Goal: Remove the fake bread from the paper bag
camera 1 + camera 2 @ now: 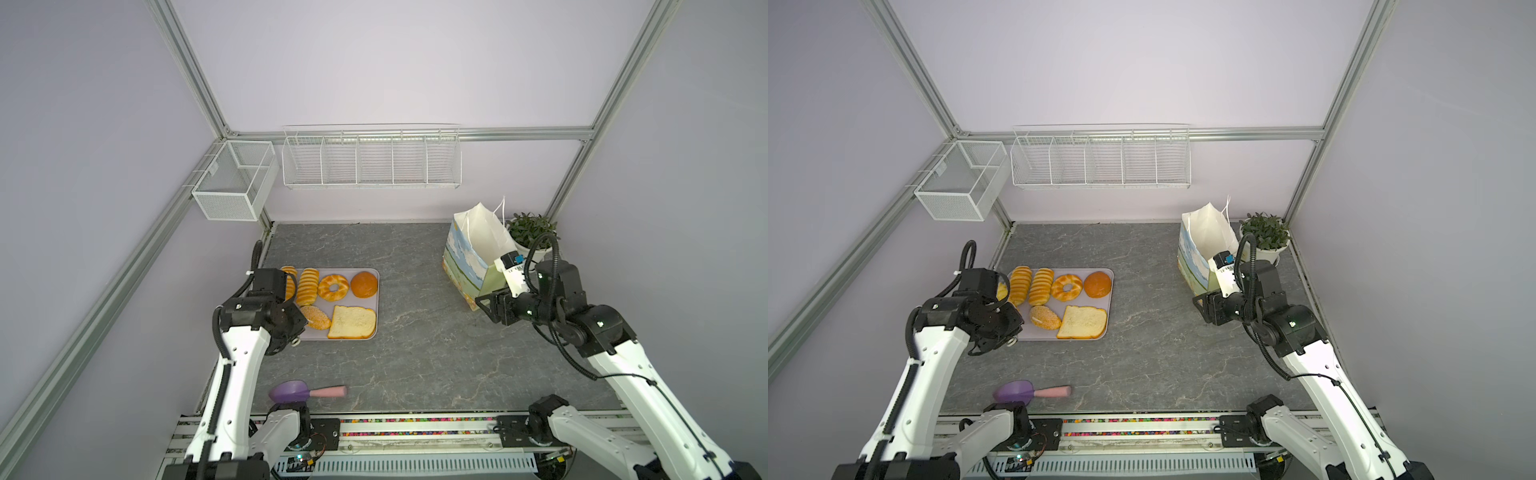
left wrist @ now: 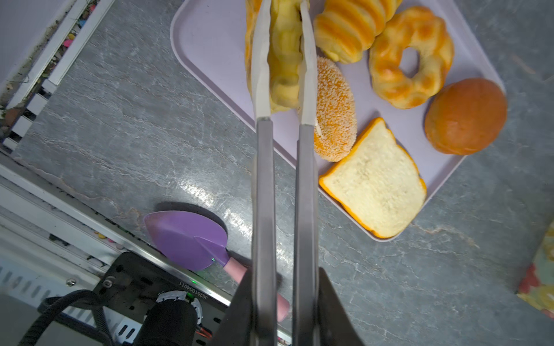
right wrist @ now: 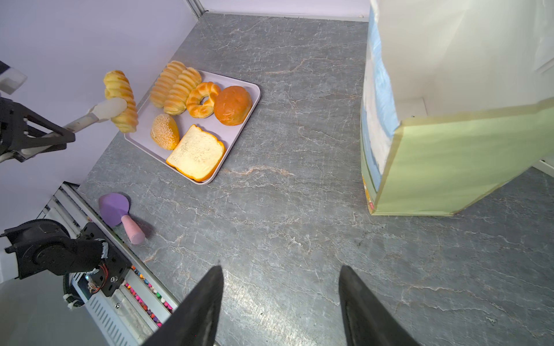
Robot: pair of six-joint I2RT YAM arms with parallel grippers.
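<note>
Ridged loaf (image 3: 121, 100) out of the paper bag (image 1: 465, 259), in the air just over the left side of the lilac tray (image 2: 209, 45), at the left middle of both top views. Gripped at about its middle between the white tips of the tongs (image 2: 263, 179). From the right wrist camera seen nearly upright, one end down, long axis crosswise to the tongs. From the left wrist camera seen with long axis along the tong arms, squeezed between them. Mostly hidden behind the left arm in both top views. Left claw (image 2: 283, 299) closed narrow on the two metal arms of the tongs, pressing them nearly together, with no direct touch on the loaf. Right claw (image 3: 281, 269) spread wide, holding nothing, well above the bare grey table (image 3: 284, 209), near the bag but apart from it. Bag upright at the upper right of the tabletop in both top views, mouth upward, white inside. On the tray, lying flat: two more ridged loaves (image 1: 1040, 286) side by side, long axes toward the upper edge of the frame, a braided ring (image 1: 333, 286), a round bun (image 1: 364, 284), a sesame bun (image 1: 316, 318) and a toast slice (image 1: 352, 322).
</note>
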